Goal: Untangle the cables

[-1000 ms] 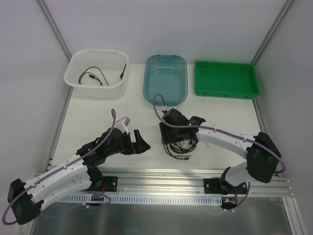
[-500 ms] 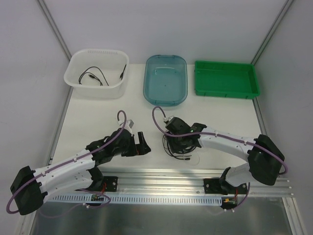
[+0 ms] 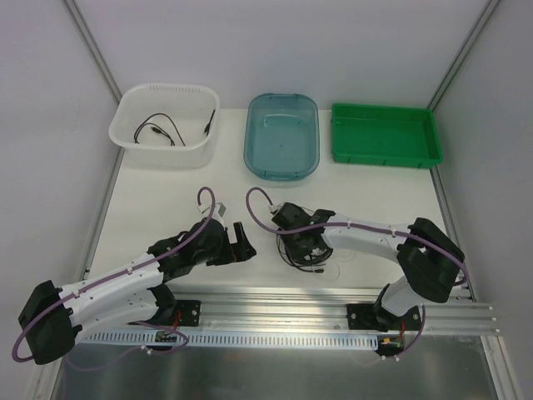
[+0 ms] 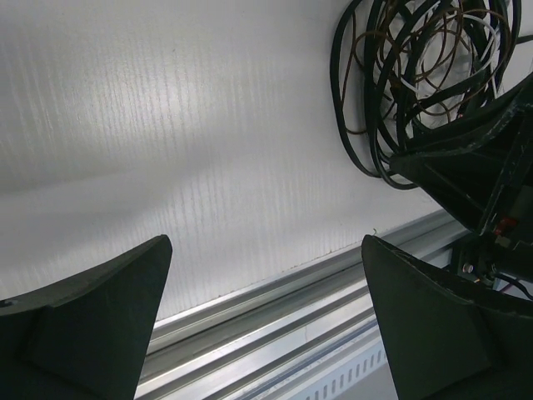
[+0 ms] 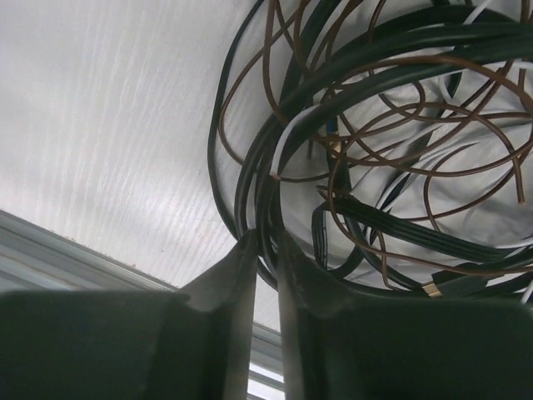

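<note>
A tangle of black, white and thin brown cables (image 3: 310,252) lies on the white table near its front edge. My right gripper (image 3: 300,240) is down on the tangle's left part. In the right wrist view its jaws (image 5: 265,239) stand almost together, with black strands of the cables (image 5: 375,125) pinched between the tips. My left gripper (image 3: 242,242) hangs wide open just left of the tangle and touches nothing. In the left wrist view its fingers (image 4: 266,243) frame bare table, with the cables (image 4: 391,92) at the upper right.
At the back left a white basket (image 3: 125,133) holds black cables (image 3: 158,131). A blue tub (image 3: 282,158) and a green tray (image 3: 385,154) stand at the back. An aluminium rail (image 3: 333,304) runs along the near edge.
The right gripper's jaws have come together on black strands while it shifted slightly toward the front edge on the tangle. The left arm lowered and turned its gripper slightly beside the tangle, then held still.
</note>
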Robot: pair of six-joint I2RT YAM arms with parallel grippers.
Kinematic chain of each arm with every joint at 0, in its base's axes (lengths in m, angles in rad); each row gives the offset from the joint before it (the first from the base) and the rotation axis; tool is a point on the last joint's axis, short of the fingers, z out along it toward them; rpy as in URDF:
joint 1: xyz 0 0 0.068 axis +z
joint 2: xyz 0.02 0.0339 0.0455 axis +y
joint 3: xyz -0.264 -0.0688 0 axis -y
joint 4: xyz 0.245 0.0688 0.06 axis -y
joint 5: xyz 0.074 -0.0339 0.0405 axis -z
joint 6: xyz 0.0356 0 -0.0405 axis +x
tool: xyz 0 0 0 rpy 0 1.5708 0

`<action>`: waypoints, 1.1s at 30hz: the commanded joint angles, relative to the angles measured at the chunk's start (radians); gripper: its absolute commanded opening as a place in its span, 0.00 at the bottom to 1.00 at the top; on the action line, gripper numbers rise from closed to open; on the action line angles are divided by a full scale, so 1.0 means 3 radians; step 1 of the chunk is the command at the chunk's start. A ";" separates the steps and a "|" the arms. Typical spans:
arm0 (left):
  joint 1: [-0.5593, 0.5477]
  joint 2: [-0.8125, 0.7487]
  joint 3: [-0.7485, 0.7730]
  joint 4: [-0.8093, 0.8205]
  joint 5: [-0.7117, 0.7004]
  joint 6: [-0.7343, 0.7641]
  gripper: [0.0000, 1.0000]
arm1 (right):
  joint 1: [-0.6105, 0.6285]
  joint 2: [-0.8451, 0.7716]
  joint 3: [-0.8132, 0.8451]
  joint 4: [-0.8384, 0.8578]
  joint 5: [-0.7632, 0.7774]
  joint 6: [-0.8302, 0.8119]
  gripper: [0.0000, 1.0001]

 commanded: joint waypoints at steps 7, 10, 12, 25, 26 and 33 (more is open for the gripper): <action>-0.0059 0.0007 0.0102 0.0025 -0.0051 -0.0067 0.99 | 0.0051 -0.0346 0.0485 -0.0425 0.0177 -0.0155 0.01; -0.0059 -0.0008 0.0178 0.0020 -0.0051 -0.0031 0.99 | 0.0057 -0.0623 0.1093 -0.0916 0.0279 -0.0282 0.01; -0.0059 -0.0013 0.0250 0.0014 -0.0046 0.0020 0.99 | 0.0057 -0.0695 0.1461 -0.1183 0.0351 -0.0446 0.01; -0.0059 -0.0044 0.0603 0.0020 -0.0046 0.0250 0.99 | 0.0046 -0.1431 0.2589 -0.0648 -0.0396 -0.0779 0.02; -0.0059 -0.0054 0.0608 0.0020 -0.0035 0.0256 0.99 | 0.0036 -0.1457 0.2406 -0.0632 -0.0238 -0.0743 0.02; -0.0059 -0.0151 0.0501 0.0020 -0.0025 0.0240 0.99 | -0.0204 -0.1534 0.1226 -0.0690 -0.0293 -0.0074 0.01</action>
